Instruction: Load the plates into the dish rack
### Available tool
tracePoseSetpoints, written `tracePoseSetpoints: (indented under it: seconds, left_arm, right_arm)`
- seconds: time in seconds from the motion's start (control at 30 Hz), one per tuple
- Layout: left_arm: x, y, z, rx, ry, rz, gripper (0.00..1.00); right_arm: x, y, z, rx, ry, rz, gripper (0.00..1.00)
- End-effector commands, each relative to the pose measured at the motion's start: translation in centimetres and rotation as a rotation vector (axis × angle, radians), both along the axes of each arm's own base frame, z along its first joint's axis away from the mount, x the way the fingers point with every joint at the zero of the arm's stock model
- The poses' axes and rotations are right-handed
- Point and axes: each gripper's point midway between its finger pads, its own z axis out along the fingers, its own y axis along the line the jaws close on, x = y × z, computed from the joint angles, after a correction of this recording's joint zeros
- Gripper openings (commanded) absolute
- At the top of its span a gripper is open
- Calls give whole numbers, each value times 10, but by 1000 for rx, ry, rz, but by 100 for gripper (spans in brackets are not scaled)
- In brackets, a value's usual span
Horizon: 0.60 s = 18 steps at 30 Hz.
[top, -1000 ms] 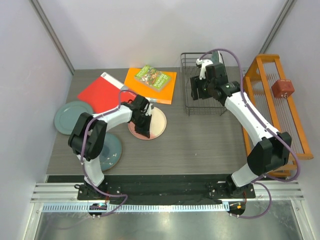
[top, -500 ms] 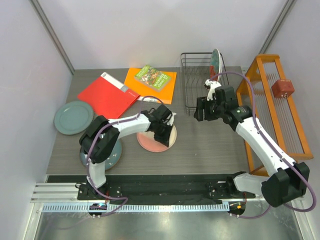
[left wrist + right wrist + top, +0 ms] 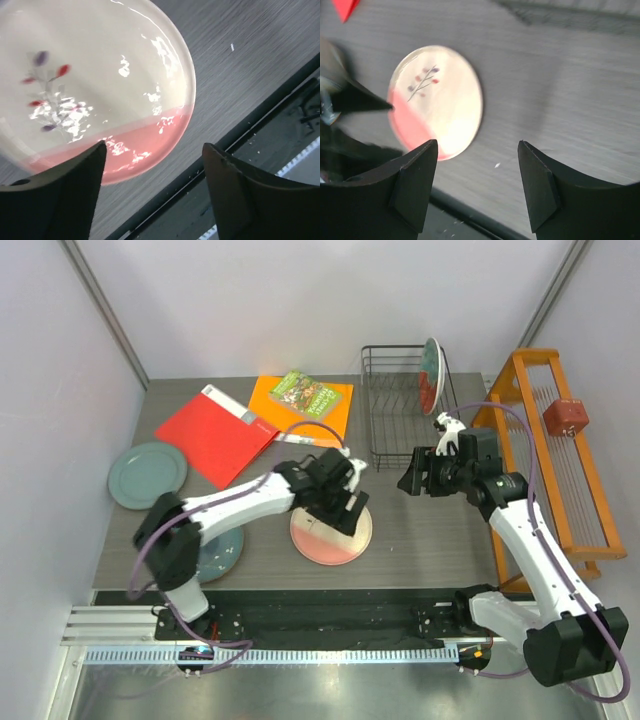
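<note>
Pink plate (image 3: 331, 540) under L jaws

Wood-grain table (image 3: 430, 530) carries plates (image 3: 331, 536) (three flat), books (image 3: 210, 435), dish rack (image 3: 395, 430).

The cream-and-pink plate (image 3: 100, 75) is glazed and glossy, with bright reflections breaking across its smooth face. The surface (image 3: 240, 75) under it looks like matt grey wood-grain laminate, finely streaked. The fingers (image 3: 240, 200) of the left end effector (image 3: 154, 145) are dull black and plastic-looking. The dish rack (image 3: 398, 425) is thin black metal wire. The orange rack (image 3: 535, 356) beside it looks like painted wood.
</note>
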Motion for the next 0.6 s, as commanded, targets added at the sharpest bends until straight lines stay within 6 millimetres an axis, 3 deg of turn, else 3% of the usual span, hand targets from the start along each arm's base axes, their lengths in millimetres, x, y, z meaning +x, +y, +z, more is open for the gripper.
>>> tracePoseSetpoints:
  seconds: [0.0, 0.03, 0.07, 0.13, 0.17, 0.27, 0.4, 0.57]
  left_arm:
    - [20, 57, 66, -104, -109, 149, 82]
    - [13, 68, 54, -121, -45, 202, 88]
    - [21, 86, 52, -145, -26, 277, 88]
    - [21, 97, 56, -228, -7, 336, 89]
    - [20, 117, 34, -218, 50, 415, 87]
    - [21, 125, 21, -320, 146, 487, 79]
    - [31, 126, 13, -414, 168, 509, 76]
    - [44, 134, -8, -411, 194, 573, 68]
  right_arm:
    - [-35, 41, -18, 260, 144, 120, 71]
    - [-39, 46, -24, 293, 171, 126, 72]
    - [-42, 52, -28, 345, 204, 133, 73]
    - [-52, 54, -52, 372, 280, 109, 74]
    - [-51, 56, -55, 397, 276, 113, 75]
    - [-62, 56, -85, 430, 356, 65, 75]
    - [-58, 59, -94, 453, 377, 49, 76]
    - [-60, 58, -110, 448, 425, 18, 76]
